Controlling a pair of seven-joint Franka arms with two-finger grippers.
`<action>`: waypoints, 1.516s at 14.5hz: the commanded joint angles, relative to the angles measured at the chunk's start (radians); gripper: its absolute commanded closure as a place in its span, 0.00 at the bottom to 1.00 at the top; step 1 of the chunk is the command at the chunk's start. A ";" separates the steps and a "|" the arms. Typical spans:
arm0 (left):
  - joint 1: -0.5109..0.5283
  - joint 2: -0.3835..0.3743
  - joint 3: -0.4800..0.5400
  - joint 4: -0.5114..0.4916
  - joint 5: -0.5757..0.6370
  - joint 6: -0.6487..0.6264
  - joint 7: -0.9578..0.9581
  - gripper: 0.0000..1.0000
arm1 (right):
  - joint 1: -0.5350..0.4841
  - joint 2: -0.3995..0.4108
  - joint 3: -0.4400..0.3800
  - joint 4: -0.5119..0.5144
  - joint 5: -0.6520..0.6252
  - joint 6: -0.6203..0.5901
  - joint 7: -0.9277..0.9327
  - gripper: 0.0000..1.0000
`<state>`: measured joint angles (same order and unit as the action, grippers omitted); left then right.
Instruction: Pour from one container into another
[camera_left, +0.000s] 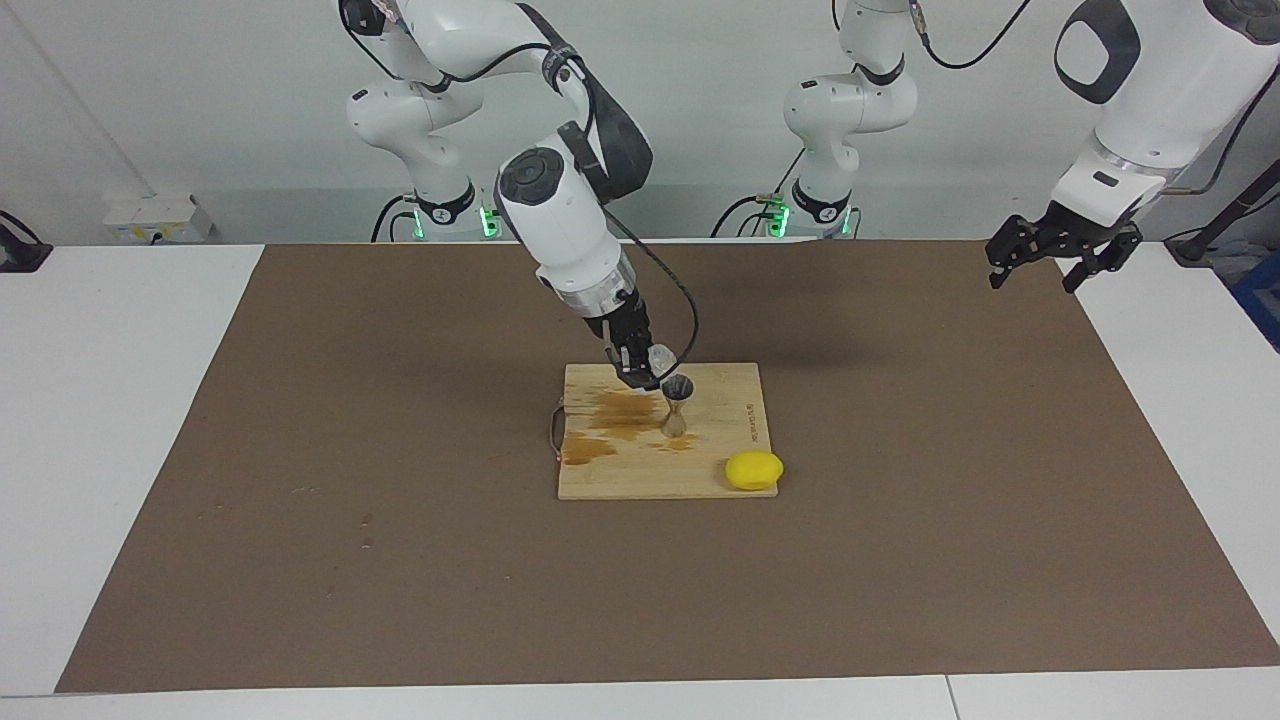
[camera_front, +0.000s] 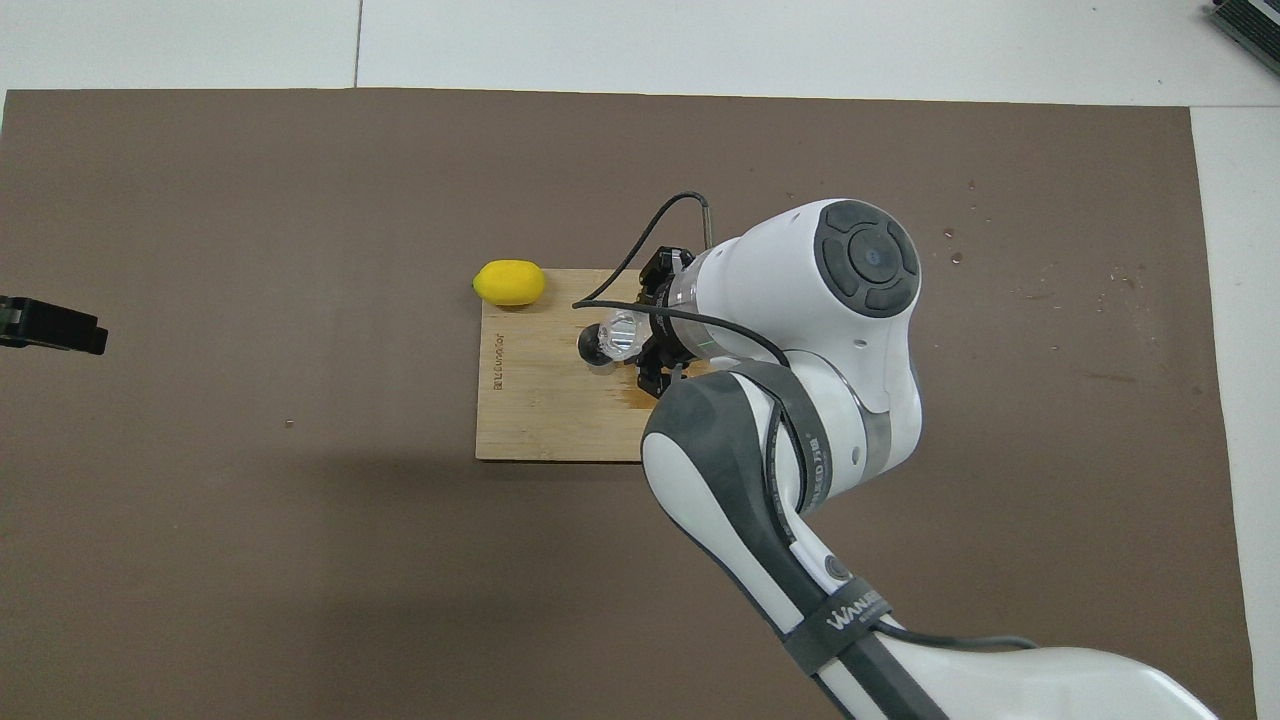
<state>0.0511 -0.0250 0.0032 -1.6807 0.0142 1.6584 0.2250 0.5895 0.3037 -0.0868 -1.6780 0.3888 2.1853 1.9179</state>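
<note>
My right gripper (camera_left: 646, 368) is shut on the small clear glass cup (camera_left: 660, 357), holding it tilted just above the rim of the silver hourglass jigger (camera_left: 677, 405). The jigger stands upright on the wooden board (camera_left: 720, 470). From overhead the cup (camera_front: 620, 335) partly covers the jigger's dark mouth (camera_front: 590, 345), with the right gripper (camera_front: 648, 340) beside it. The right arm hides part of the board (camera_front: 540, 420). My left gripper (camera_left: 1037, 275) hangs open and holds nothing, above the mat's edge at the left arm's end; only its tip (camera_front: 55, 327) shows overhead.
A yellow lemon (camera_left: 754, 470) (camera_front: 510, 283) lies at the board's corner farthest from the robots, toward the left arm's end. Brown wet stains (camera_left: 620, 415) mark the board beside the jigger. A brown mat (camera_left: 300, 450) covers the white table.
</note>
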 joint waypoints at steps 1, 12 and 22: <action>-0.042 0.019 0.049 0.038 0.018 -0.032 -0.038 0.00 | 0.007 0.018 -0.007 0.041 -0.044 -0.024 0.044 1.00; -0.059 0.007 0.063 0.038 0.012 -0.037 -0.202 0.00 | 0.009 0.020 -0.008 0.043 -0.065 -0.022 0.079 1.00; -0.059 0.005 0.064 0.038 0.012 -0.035 -0.200 0.00 | 0.012 0.040 -0.007 0.070 -0.080 -0.027 0.096 1.00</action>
<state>0.0081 -0.0195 0.0555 -1.6604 0.0142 1.6400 0.0398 0.5951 0.3182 -0.0876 -1.6520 0.3496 2.1848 1.9732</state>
